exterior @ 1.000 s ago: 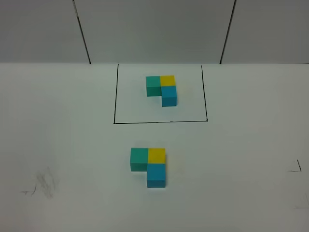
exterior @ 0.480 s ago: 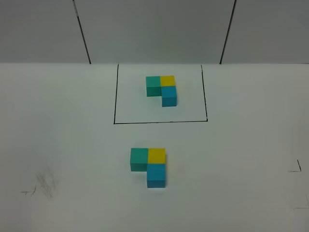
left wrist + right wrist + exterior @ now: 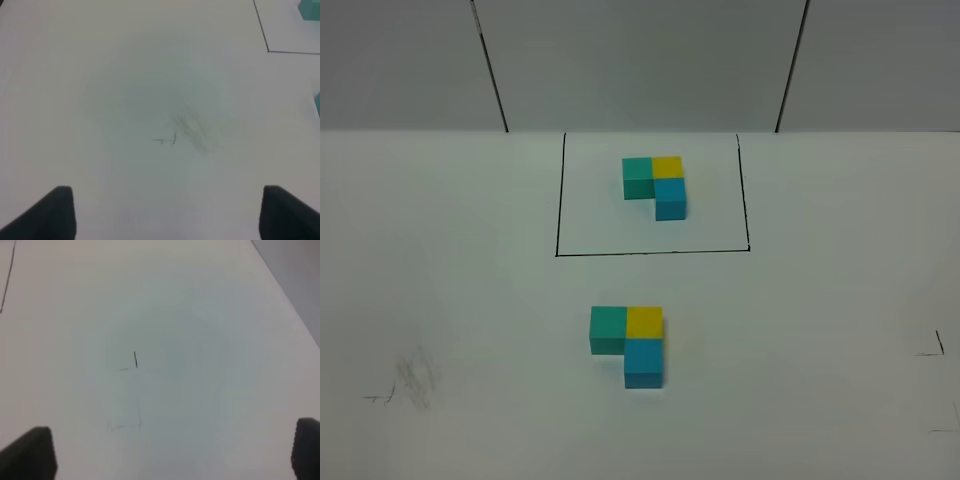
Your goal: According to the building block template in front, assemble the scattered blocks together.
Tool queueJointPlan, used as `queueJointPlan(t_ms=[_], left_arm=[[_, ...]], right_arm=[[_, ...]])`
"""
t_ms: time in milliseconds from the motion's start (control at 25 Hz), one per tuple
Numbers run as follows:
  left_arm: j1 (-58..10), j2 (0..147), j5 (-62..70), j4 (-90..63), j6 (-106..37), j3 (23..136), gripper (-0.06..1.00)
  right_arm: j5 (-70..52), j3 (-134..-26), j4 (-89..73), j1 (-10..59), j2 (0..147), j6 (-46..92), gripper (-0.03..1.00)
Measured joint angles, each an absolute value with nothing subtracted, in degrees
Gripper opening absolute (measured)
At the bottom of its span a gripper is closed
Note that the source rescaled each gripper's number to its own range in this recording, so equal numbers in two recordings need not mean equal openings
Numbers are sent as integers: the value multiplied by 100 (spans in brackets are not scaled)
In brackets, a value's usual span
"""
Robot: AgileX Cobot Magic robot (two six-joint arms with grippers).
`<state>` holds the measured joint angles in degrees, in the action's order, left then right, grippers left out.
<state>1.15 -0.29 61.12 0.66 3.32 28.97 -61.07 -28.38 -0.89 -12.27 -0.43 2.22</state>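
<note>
Left wrist view: my left gripper (image 3: 165,212) has its jaws well apart w/ nothing between them, just bare white table (image 3: 125,85) and a smudged pencil mark (image 3: 190,132) below. Right wrist view, same story: right gripper (image 3: 172,450) spread wide, empty, over faint drawn corner marks (image 3: 131,365). Neither arm shows in the exterior high view, so both sit well apart from the work. Moving out to the blocks: the scattered blocks (image 3: 630,342) now sit joined near table centre, teal cube (image 3: 608,326) touching yellow cube (image 3: 644,322), blue cube (image 3: 644,362) touching the yellow on the near side, an L. The building block template (image 3: 656,184) inside the black drawn rectangle (image 3: 558,200) shows the same L, same colour order, same orientation afaict. My read: assembly looks done, nothing obvious left; seams look tight but too small to be sure.
</note>
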Motion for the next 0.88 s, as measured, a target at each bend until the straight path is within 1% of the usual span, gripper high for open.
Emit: queueJointPlan(t_ms=[160, 360, 440, 680, 880], left_arm=[[115, -29, 6112, 66, 332, 2897, 63], [115, -29, 6112, 66, 326, 2897, 63], [115, -29, 6112, 66, 326, 2897, 63], [115, -29, 6112, 66, 331, 2897, 63], [115, -29, 6112, 66, 331, 2897, 63]], right_arm=[[-6107, -2838, -112, -1227, -43, 227, 87], [-6107, -2838, -136, -1198, -43, 227, 72], [-6107, -2838, -155, -1024, -43, 227, 66], [-6107, -2838, -186, -190, -43, 227, 47], [-6107, -2838, -187, 23, -43, 227, 32]])
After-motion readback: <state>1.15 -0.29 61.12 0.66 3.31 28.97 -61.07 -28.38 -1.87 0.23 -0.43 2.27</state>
